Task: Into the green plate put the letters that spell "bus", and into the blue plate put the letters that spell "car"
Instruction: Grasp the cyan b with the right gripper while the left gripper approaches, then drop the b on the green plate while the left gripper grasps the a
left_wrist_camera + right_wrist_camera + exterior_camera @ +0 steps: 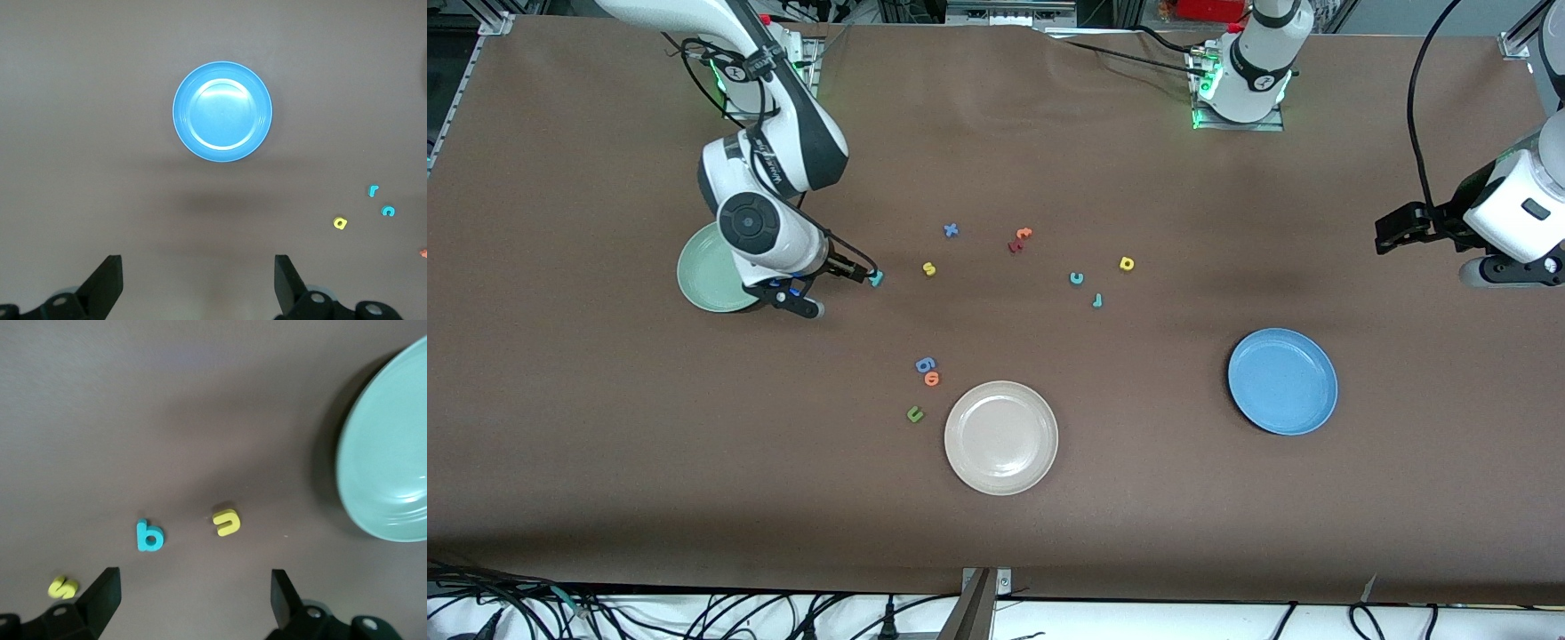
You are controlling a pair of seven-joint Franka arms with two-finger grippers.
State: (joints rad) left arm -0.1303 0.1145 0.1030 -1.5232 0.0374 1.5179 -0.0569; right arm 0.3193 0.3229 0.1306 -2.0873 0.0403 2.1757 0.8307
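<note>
- Nearest the camera sits a beige plate (1000, 437), with the blue plate (1282, 380) empty toward the left arm's end of the surface (605, 462).
- Farther off lie the teal "c" (1077, 278), teal "r" (1097, 300) and yellow "a" (1127, 263).
- Yellow "s" (929, 268) and teal "b" (876, 278) lie near the green plate (704, 267); the yellow "u" (227, 522) lies between.
- Right hand (193, 600) — fingers apart — hangs beside that plate.
- Left hand (197, 283) hovers, fingers apart.

This is a robotics lab. Two white robot arms (774, 169) stand bolted on metal base plates (1238, 116) along one edge of a bench (605, 444) covered in plain brown sheeting, with green status lights glowing at their bases. Bundles of black cables (694, 613) trail along the bench's edge and aluminium framing (983, 604) shows there.
</note>
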